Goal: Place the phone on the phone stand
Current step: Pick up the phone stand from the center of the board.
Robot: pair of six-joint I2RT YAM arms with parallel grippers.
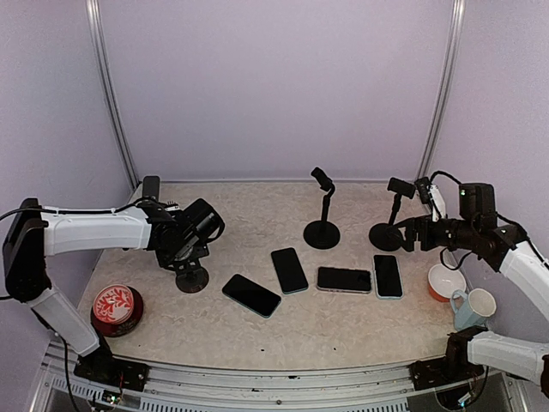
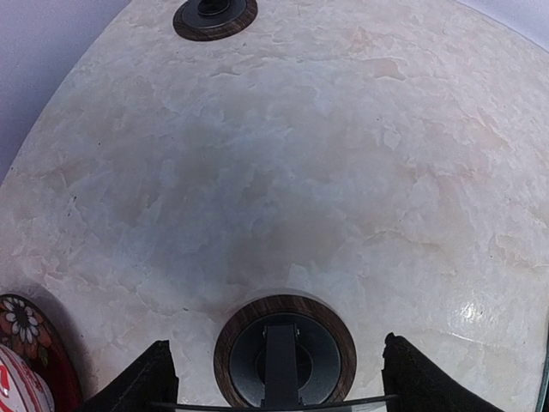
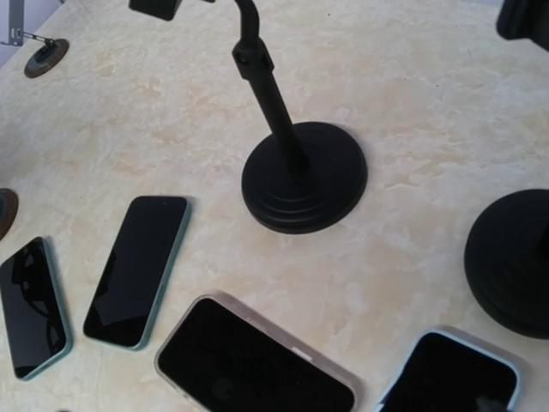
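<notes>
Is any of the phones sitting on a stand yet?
No, all four phones lie flat on the table.

Left tool (image 1: 185, 254) pointing down, jaws apart; right tool (image 1: 405, 237) raised, jaws spread wide.

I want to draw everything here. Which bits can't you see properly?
Top view: the left hand covers the top of the left stand.
Left wrist view: the picture's edge cuts off the red tin, and the left stand's base too.
Right wrist view: the bottom edge cuts off the big middle phone; the right hand has no fingers showing there.
</notes>
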